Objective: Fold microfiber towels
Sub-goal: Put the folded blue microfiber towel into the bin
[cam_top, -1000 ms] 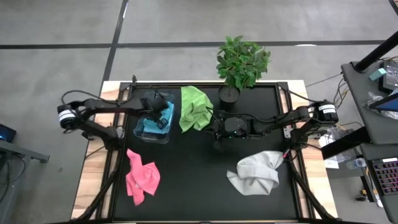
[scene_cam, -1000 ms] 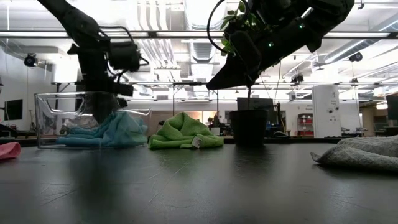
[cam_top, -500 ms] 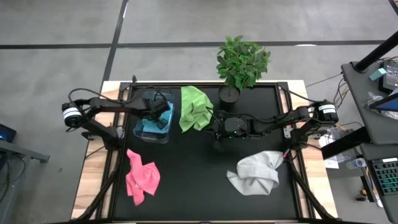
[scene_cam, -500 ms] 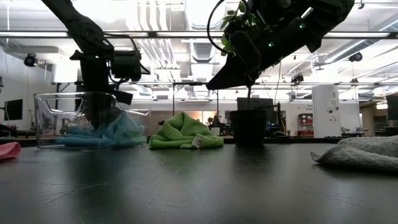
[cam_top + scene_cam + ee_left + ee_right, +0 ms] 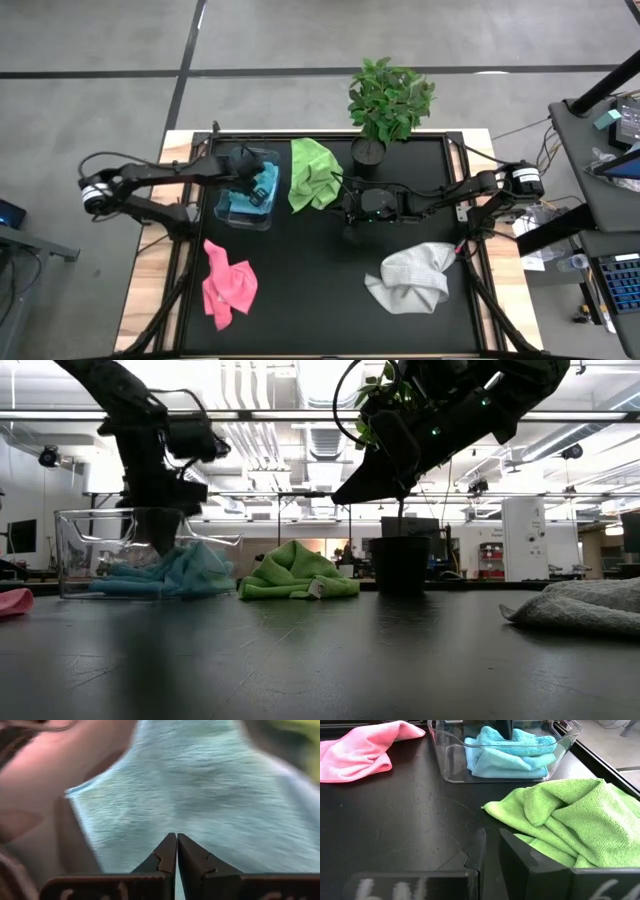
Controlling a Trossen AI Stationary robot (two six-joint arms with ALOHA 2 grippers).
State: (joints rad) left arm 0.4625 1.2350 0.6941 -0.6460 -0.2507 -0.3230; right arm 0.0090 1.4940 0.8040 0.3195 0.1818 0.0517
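Note:
Two light blue towels point(image 5: 512, 755) lie crumpled in the clear bin point(image 5: 232, 212) at the far left. My left gripper point(image 5: 176, 837) is shut and reaches down into the bin, with its tips at the top of the blue heap point(image 5: 185, 572). The lime green towel point(image 5: 312, 172) lies bunched on the table right of the bin. The pink towel point(image 5: 228, 285) lies at the near left and the grey-white towel point(image 5: 410, 278) at the near right. My right gripper point(image 5: 491, 845) hangs over the table's middle beside the green towel, all but shut, with nothing in it. My left gripper has its shut fingertips point(image 5: 170, 845) pointing steeply down from above at the top of the blue towels point(image 5: 200, 785) in the bin. I cannot tell whether they touch the cloth or have any of it between them.
A potted plant point(image 5: 385, 105) stands at the table's far edge, close behind my right arm. The bin's clear walls point(image 5: 445, 765) surround my left gripper. Bare black table lies between the pink and grey-white towels.
My left gripper has dipped a little into the bin and then come up again, tipping as it rose. It has stayed shut. The blue towels lie as before.

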